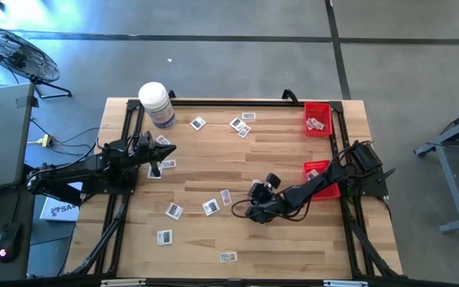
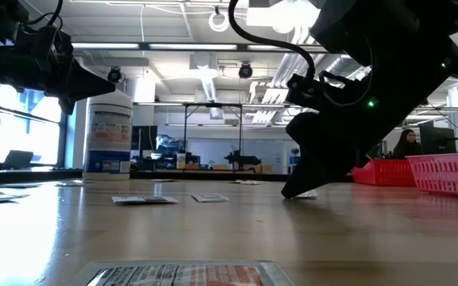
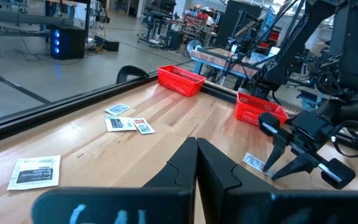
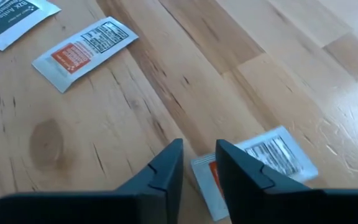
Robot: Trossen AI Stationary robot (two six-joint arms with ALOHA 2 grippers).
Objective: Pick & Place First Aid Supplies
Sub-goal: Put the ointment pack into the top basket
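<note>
A: So where is the right claw [image 1: 244, 210] at this moment?

B: Low on the bench [image 1: 285, 239], centre right of the high view, tips down at a first-aid packet [image 4: 257, 169]. From its wrist camera the two dark fingers [image 4: 166, 171] stand a little apart, with the packet's edge lying in the gap and beyond them on the wood. I cannot tell whether it is gripped.

A: And the left claw [image 1: 168, 149]?

B: Left of centre in the high view, raised off the bench, fingers pressed together with nothing between them.

A: The other packets?

B: Scattered flat over the bench: a few near the top centre [image 1: 241, 126], several around the lower middle [image 1: 210, 206]. One red basket [image 1: 318, 119] sits at the upper right with packets inside; a second red basket [image 1: 322, 177] lies below it, partly under the right arm. A white jar [image 1: 155, 103] stands at the upper left.
</note>
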